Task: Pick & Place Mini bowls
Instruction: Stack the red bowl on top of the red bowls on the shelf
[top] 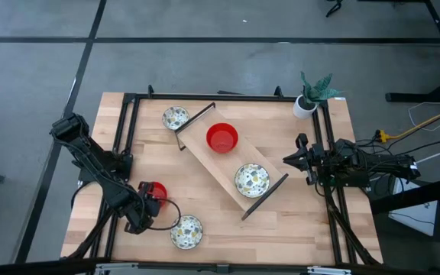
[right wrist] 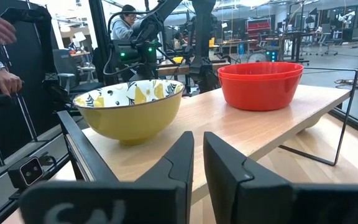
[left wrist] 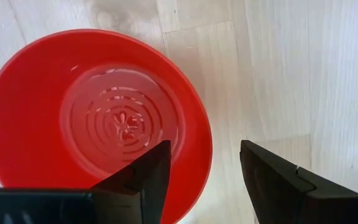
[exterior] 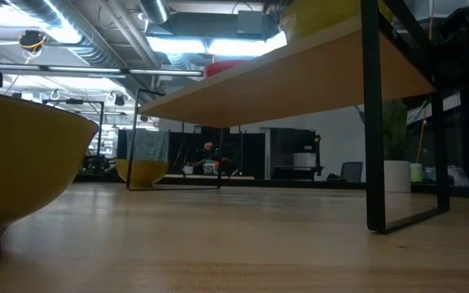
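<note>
A red mini bowl (top: 156, 191) (left wrist: 98, 112) sits on the table near the left front. My left gripper (top: 148, 206) (left wrist: 207, 168) hangs over it, open, with one finger above the bowl's inside and the other outside its rim (left wrist: 205, 146); I see no touch. A raised wooden shelf (top: 205, 156) carries two nested red bowls (top: 222, 137) (right wrist: 260, 84) and a patterned yellow bowl (top: 251, 180) (right wrist: 129, 109). Two more patterned bowls stand on the table, one near the front edge (top: 186, 231) and one at the far left (top: 176, 117). My right gripper (top: 295, 159) (right wrist: 197, 165) waits, shut, at the table's right side.
The shelf stands on thin black wire legs (exterior: 373, 122) and crosses the middle of the table at a slant. A white pot with a green plant (top: 307, 103) stands in the far right corner. Bare wood lies between the shelf and the near edge (top: 281, 237). People show in the room behind.
</note>
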